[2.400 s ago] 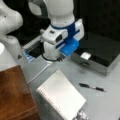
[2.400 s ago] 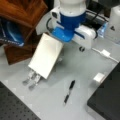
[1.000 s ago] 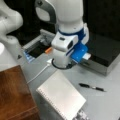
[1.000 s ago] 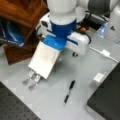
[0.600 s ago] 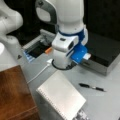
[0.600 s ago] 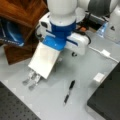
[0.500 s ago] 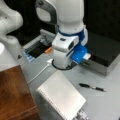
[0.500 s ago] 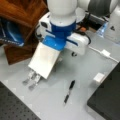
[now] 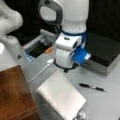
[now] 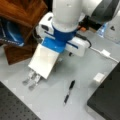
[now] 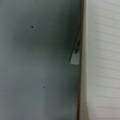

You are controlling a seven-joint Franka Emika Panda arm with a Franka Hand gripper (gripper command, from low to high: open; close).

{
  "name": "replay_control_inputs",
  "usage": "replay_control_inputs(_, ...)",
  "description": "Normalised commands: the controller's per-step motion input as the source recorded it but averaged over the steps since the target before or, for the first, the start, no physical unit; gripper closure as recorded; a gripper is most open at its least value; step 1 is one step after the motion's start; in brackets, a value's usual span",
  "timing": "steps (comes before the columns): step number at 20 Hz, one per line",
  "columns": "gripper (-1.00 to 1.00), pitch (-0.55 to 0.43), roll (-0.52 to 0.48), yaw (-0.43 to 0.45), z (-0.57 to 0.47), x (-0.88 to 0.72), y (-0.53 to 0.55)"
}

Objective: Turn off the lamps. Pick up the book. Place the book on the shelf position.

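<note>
White arm [image 9: 75,22] upright, wrist pointing down.

Open grey table [image 9: 110,105] lies around the pen [image 9: 91,87]. The book [image 9: 61,97] fills the middle, wooden shelf position [image 9: 13,95] blocks the table's left edge, and the black box [image 9: 105,50], seemingly, the far right corner.

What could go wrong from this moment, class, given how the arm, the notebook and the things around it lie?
1. The gripper itself is hidden under the wrist in both front views, down by the book's far edge; a grip on that thin edge could slip.
2. The book rests tilted on a metal stand, so a push might slide it off.
3. The pen and the white cable lie close by and could be knocked or dragged.
</note>
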Motion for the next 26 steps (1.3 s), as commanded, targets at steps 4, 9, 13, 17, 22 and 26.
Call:
replay_control_inputs(4, -1.00, 0.183, -0.456, 0.013, -0.13, 0.06, 0.19)
replay_control_inputs(9, -1.00, 0.141, -0.536, 0.044, -0.14, 0.00, 0.10)
replay_control_inputs(13, -1.00, 0.105, -0.521, 0.063, -0.10, -0.05, 0.05)
replay_control_inputs(17, -1.00, 0.052, -0.504, 0.066, -0.11, -0.07, 0.01)
replay_control_inputs(22, -1.00, -0.012, -0.438, 0.052, -0.13, -0.08, 0.01)
replay_control_inputs(26, -1.00, -0.031, -0.436, 0.065, -0.15, -0.06, -0.01)
